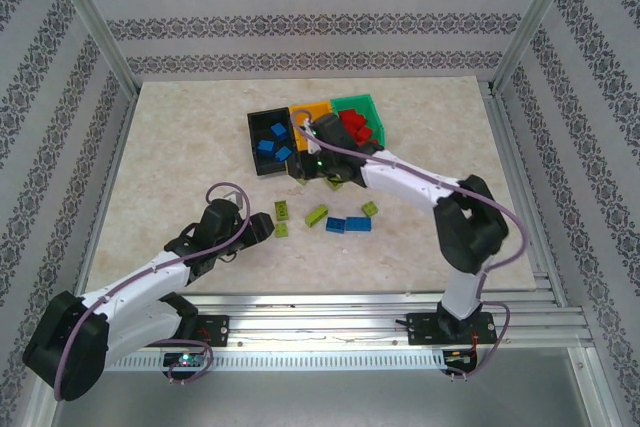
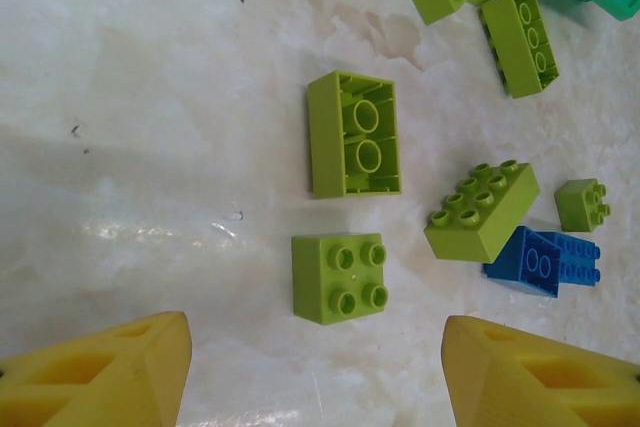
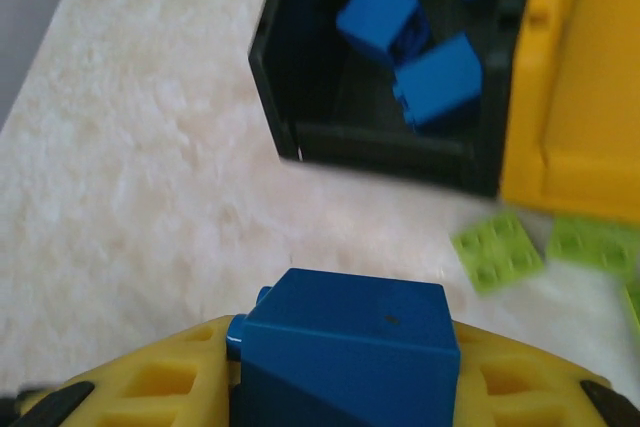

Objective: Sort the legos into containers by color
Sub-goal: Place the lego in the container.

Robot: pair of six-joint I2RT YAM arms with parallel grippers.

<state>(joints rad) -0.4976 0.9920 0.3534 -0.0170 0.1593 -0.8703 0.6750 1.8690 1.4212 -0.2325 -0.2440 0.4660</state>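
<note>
Blue brick pinched in R claw, long axis unclear; L claw spread.

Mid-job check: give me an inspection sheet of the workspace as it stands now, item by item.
Surface: pale marbled tabletop, no spills seen.
Job's things: black bin holds blue bricks; teal bin holds red bricks; orange-yellow bin sits between them. Loose lime bricks and loose blue bricks lie on the table.
Clutter: nothing seen.
Grippers: left gripper open above the lime bricks, holding nothing; right gripper shut on a blue brick just short of the black bin.
Cables: purple cables loop along both arms, off the bricks.
Surroundings: patterned walls, metal frame posts.
</note>
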